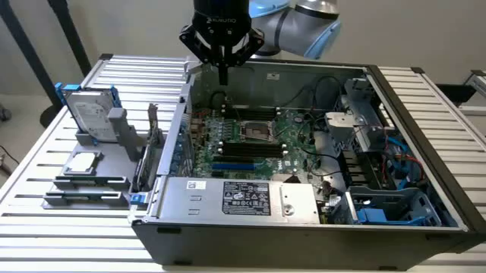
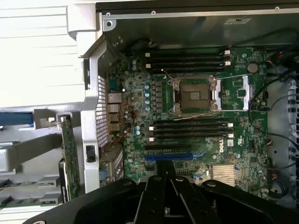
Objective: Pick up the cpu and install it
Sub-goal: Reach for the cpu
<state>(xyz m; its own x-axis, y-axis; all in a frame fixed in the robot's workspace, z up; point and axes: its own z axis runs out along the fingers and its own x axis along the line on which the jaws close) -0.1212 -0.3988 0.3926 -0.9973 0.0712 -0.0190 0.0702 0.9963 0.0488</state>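
**Empty gripper above the open case, the cpu off to one side on its stand.**

From where I stand, the gripper (image 1: 223,77) hovers over the motherboard in the computer case (image 1: 304,244), its fingers pressed together with nothing between them. The cpu (image 1: 82,163) lies flat on the grey stand (image 1: 114,166) outside the case. It is toward the exterior view's left and nearer the camera than the gripper, well apart from it, just in front of the upright hard drive (image 1: 91,116). The chip is square, so it has no long axis to line up with. In the wrist view, looking down on the motherboard (image 2: 243,140), the socket (image 2: 195,94) sits open and unfilled, so nothing is installed yet.
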